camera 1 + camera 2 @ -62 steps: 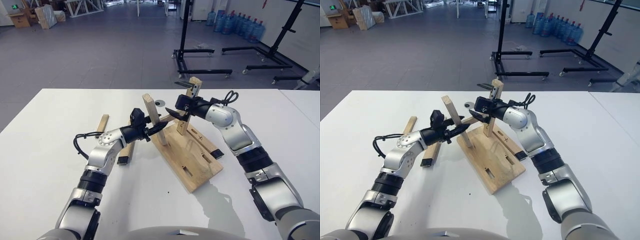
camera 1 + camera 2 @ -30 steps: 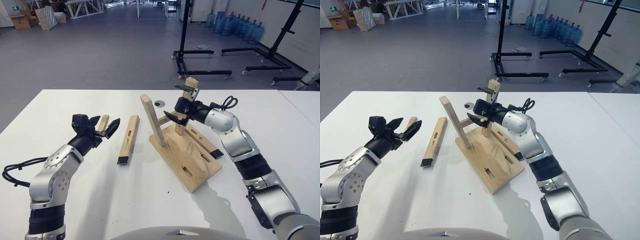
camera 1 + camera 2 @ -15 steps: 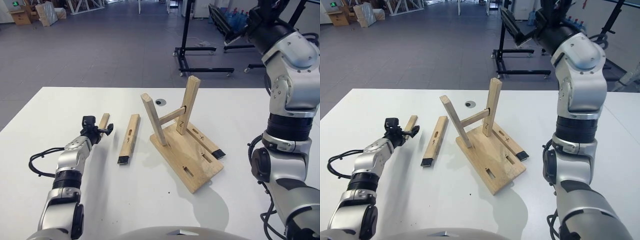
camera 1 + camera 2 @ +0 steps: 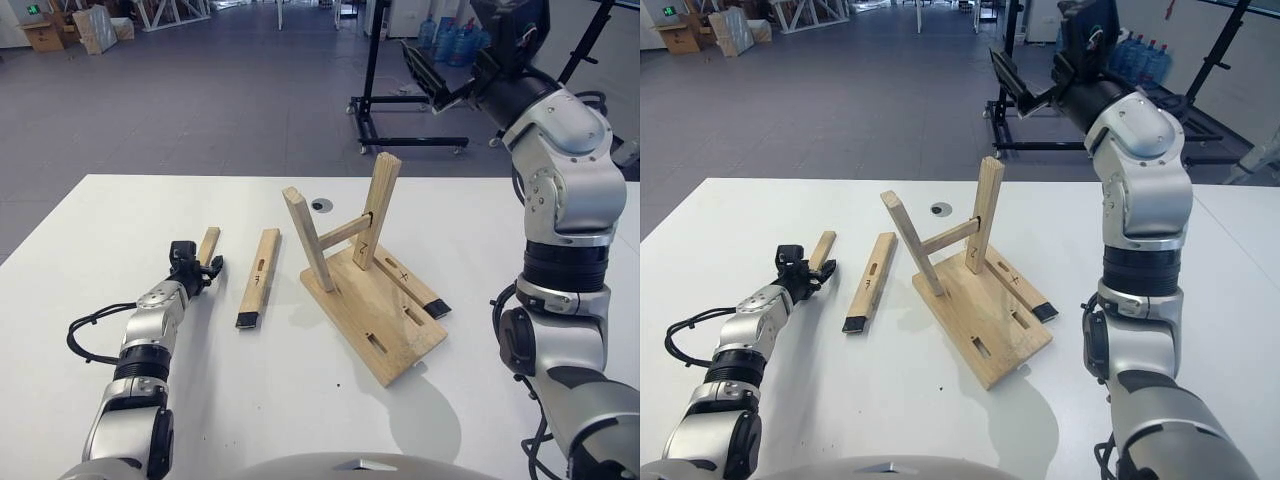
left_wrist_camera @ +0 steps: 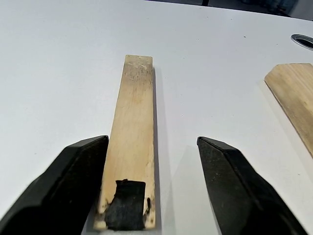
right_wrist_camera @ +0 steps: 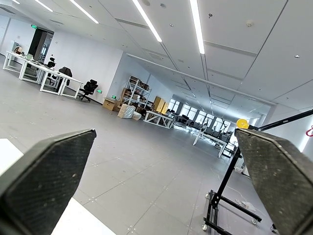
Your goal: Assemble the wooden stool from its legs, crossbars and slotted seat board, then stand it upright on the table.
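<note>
My left gripper (image 5: 152, 147) sits low over the table (image 4: 90, 220), fingers apart. They straddle the black-capped end of a short bar (image 5: 133, 122), which lies flat. I cannot tell whether either finger touches it. Near the bar, a slotted leg (image 4: 258, 275) also lies flat. The seat board (image 4: 385, 335) lies flat mid-table. Two legs (image 4: 308, 240) stand in it, leaning and joined by a crossbar (image 4: 340, 233). A further leg (image 4: 412, 285) lies along the board's right edge. My right gripper (image 6: 164, 156) is raised high above the table, fingers wide apart.

Loose leg (image 5: 292, 95) partly cropped.
</note>
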Robot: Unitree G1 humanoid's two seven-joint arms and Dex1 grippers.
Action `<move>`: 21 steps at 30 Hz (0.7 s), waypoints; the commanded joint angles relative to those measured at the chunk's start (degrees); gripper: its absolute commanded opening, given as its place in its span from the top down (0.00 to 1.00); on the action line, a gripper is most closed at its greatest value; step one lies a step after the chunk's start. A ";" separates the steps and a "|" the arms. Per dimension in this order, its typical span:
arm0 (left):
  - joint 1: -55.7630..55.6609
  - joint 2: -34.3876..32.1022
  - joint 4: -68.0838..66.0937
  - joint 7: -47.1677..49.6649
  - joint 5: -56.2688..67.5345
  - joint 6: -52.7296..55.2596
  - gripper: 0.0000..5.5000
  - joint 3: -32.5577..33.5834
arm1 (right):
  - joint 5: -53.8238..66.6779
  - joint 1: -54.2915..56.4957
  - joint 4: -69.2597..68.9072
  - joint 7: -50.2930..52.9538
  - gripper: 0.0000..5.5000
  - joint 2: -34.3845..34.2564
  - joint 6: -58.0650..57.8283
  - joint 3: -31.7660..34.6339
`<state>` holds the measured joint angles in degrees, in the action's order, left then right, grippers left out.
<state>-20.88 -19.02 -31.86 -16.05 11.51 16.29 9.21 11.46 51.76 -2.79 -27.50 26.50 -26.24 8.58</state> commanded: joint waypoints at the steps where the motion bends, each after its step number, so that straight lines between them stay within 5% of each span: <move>1: 0.87 0.47 -4.19 0.15 -0.97 0.85 0.51 -0.15 | 0.60 -0.83 0.41 0.23 0.05 -0.02 -0.52 -0.55; 11: 2.38 0.91 -5.78 0.28 -3.16 -0.95 0.77 -1.60 | 1.20 -1.59 0.63 0.45 0.05 -0.22 -0.43 -1.29; 16: 2.40 0.92 -3.63 1.16 -2.71 -2.08 0.77 -0.62 | 1.56 -1.25 1.38 0.72 0.05 -0.42 -0.15 -1.00; 21: -0.49 -1.62 12.78 2.19 3.50 -4.17 0.77 7.05 | 4.59 -0.20 5.53 2.50 0.05 -1.17 -1.59 2.81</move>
<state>-19.21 -18.73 -26.40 -14.08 12.95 12.07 13.87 14.09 50.67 0.14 -26.18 25.79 -26.19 9.12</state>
